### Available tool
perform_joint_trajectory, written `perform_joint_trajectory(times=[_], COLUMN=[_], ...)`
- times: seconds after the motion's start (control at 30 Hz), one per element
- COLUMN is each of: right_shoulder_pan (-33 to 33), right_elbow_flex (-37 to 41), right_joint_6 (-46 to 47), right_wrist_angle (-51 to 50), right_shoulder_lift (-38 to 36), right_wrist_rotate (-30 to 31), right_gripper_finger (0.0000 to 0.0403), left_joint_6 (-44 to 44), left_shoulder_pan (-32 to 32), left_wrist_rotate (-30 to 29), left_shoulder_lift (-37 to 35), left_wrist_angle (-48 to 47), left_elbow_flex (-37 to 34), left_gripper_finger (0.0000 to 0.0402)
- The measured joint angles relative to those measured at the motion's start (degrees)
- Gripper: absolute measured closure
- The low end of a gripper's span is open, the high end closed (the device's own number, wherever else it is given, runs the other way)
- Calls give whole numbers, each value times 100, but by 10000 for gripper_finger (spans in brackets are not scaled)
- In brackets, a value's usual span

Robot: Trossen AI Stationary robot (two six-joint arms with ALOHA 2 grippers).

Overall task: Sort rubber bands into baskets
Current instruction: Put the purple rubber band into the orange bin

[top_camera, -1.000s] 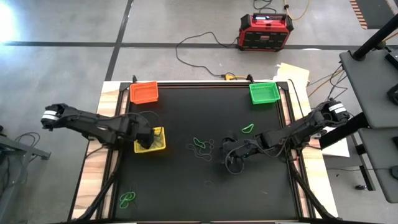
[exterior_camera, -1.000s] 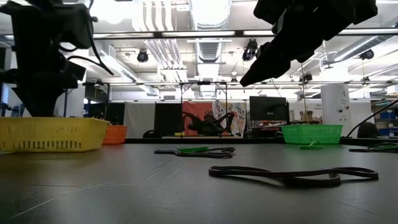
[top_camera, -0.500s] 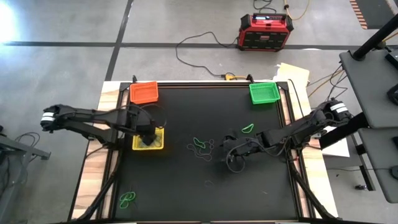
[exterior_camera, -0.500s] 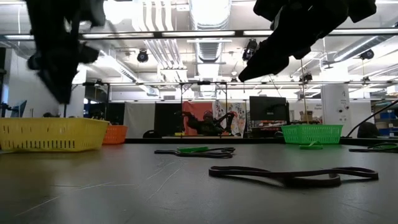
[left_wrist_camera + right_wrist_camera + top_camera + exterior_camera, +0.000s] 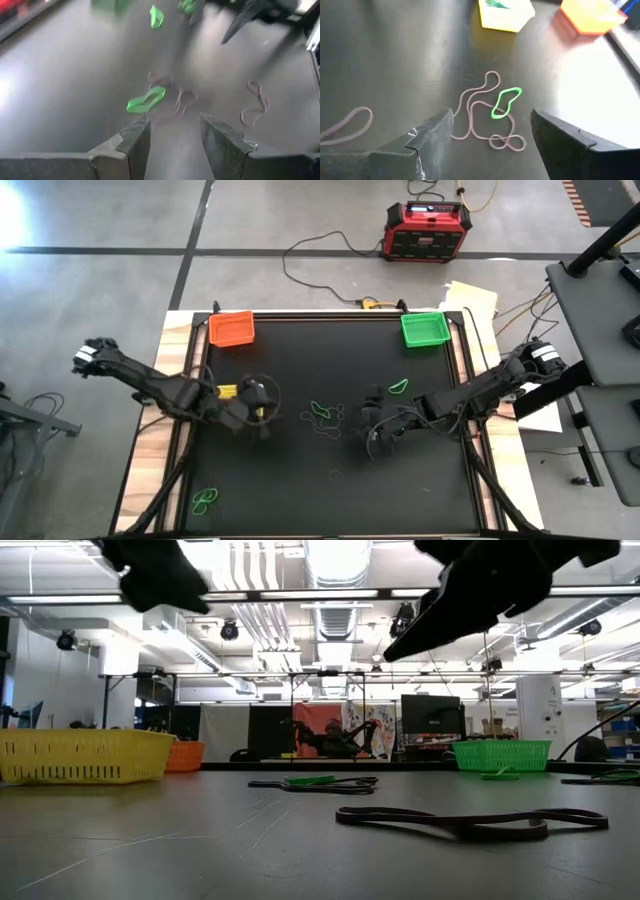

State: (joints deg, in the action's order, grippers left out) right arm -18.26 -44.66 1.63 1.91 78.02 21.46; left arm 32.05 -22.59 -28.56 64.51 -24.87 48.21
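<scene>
Thin green and brownish rubber bands lie looped mid-worktop; my right claw and left claw hang released, empty.

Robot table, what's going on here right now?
Two arms are sorting rubber bands into baskets. The left gripper, open and empty, hangs beside the yellow basket, facing the loose bands mid-table. The right gripper hovers open over a green band tangled with brownish ones. The orange basket and green basket sit at the far edge.
</scene>
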Motion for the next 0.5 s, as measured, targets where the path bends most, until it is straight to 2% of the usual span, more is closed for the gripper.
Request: perform_joint_trajectory(times=[0.13,0.3,0.4,0.5], right_shoulder_pan=[-383,-929,-1284,-1591], right_elbow_flex=[0,0,0,0], right_joint_6=[-223,580,1046,1406], right_wrist_angle=[10,-53,-96,-86], right_shoulder_lift=[13,-17,-39,110], right_wrist_rotate=[573,690,667,711], right_gripper_finger=[140,137,135,137], left_joint_6=[-424,-476,-610,-758], left_shoulder_pan=[-330,-672,-856,-1001], left_wrist_rotate=[-367,-418,-402,-339], left_shoulder_lift=[541,1474,2046,2720], left_wrist_angle=[1719,3876,4259,4249], left_elbow_flex=[-559,-903,-713,-375], left_gripper_finger=[247,247,247,247])
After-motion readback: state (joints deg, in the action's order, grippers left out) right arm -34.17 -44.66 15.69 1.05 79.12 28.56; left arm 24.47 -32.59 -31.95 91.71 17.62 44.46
